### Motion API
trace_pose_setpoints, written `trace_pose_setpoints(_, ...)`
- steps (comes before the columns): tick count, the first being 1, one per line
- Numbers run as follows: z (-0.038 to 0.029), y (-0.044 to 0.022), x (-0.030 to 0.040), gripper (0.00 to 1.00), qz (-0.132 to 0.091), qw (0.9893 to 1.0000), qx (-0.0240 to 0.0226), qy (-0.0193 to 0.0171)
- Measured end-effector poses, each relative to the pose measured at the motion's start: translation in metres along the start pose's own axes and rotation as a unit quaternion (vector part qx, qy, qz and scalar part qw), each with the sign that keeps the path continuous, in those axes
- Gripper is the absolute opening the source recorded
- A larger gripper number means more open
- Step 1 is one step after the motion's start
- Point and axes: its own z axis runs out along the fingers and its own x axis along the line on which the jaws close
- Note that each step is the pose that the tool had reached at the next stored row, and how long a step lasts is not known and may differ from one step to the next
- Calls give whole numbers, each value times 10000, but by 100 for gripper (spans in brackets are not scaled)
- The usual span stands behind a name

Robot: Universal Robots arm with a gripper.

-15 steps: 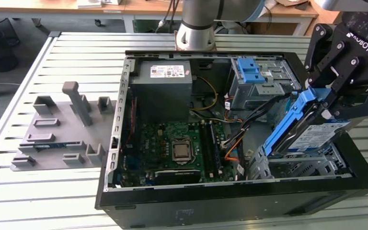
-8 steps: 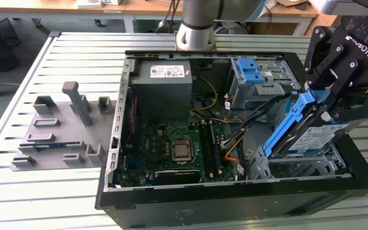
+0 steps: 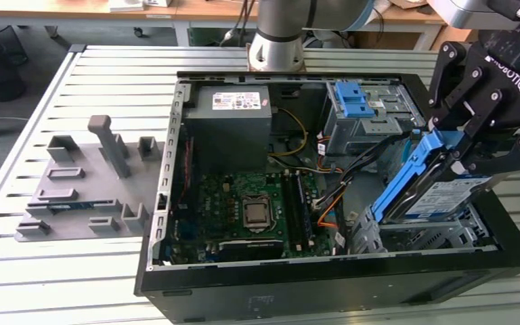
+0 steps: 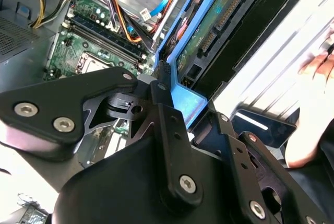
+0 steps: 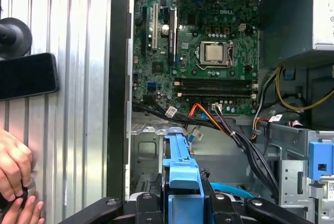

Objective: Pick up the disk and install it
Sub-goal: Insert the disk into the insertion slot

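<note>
A robotics lab (or workshop): slotted metal table (image 3: 106, 74), wooden workbenches (image 3: 214, 9) behind.

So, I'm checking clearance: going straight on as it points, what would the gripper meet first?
Likely the grey drive bay just under the disk that the gripper holds, though depth is unclear.

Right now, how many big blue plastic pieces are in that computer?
2: a latch atop the grey cage, and the frame around the disk that the gripper holds. Smaller ones may be hidden.
</note>
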Motion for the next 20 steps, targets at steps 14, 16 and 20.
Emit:
trace_pose_setpoints(14, 115, -2, 3, 36, 0, 10000, 0, -1)
trace_pose_setpoints(16, 135, -3, 3, 36, 0, 10000, 0, -1)
trace_pose_setpoints(20, 177, -3, 4, 36, 0, 10000, 0, 0)
